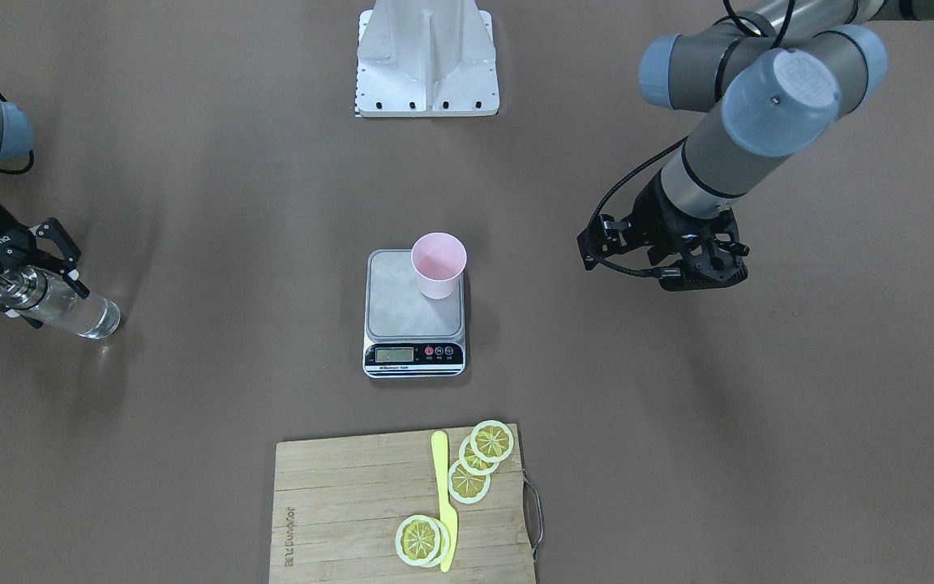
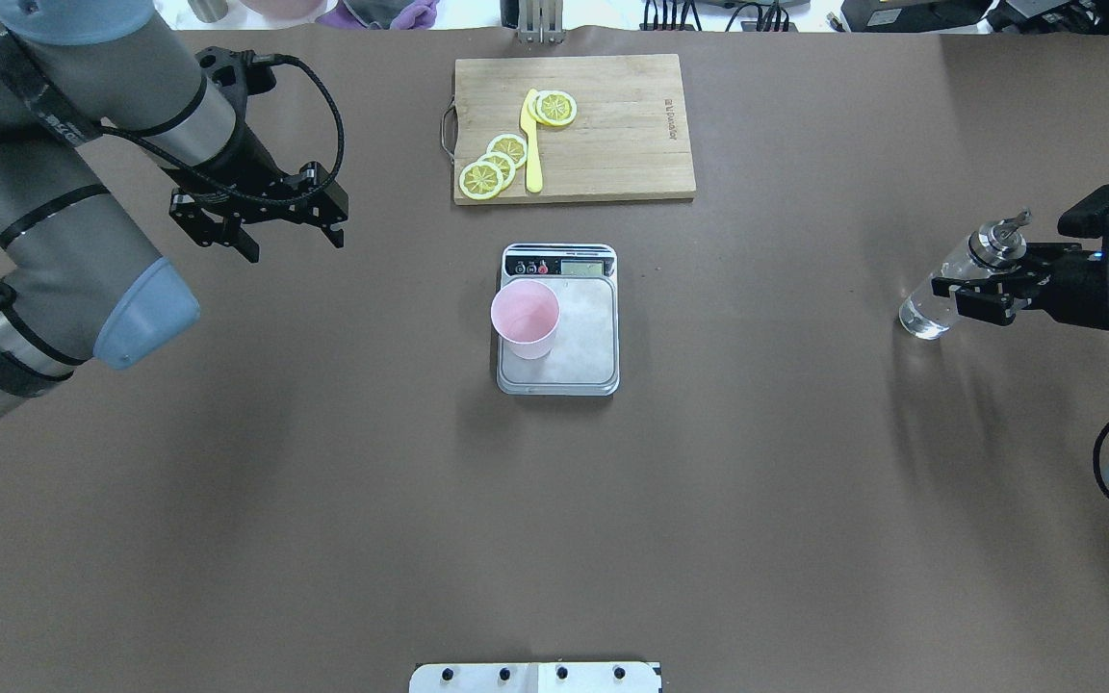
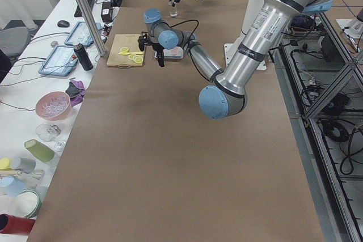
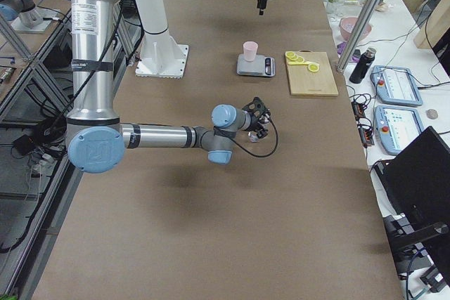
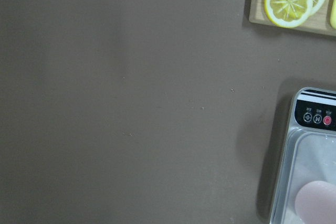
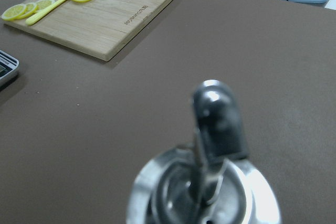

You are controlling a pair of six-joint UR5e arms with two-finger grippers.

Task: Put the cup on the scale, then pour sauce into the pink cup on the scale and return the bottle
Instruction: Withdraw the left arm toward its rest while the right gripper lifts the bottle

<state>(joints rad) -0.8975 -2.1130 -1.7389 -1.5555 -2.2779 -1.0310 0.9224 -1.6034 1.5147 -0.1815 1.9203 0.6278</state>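
The pale-pink cup (image 1: 439, 264) (image 2: 526, 318) stands upright on a corner of the scale (image 1: 402, 312) (image 2: 583, 327), on the side towards my left arm and away from the display. The clear glass bottle (image 1: 78, 312) (image 2: 930, 303) stands on the table far out on my right side. My right gripper (image 1: 55, 306) (image 2: 957, 300) comes in sideways and is shut on the bottle's upper body, just under the metal pourer cap (image 6: 210, 145). The sauce inside is barely visible. My left gripper (image 2: 293, 241) (image 1: 661, 272) hangs open and holds nothing, above the table to the left of the scale.
A wooden cutting board (image 2: 612, 144) (image 1: 337, 503) with lemon slices (image 2: 492, 166) and a yellow knife (image 2: 532, 144) lies beyond the scale. The robot's white base plate (image 1: 426, 65) sits at the near edge.
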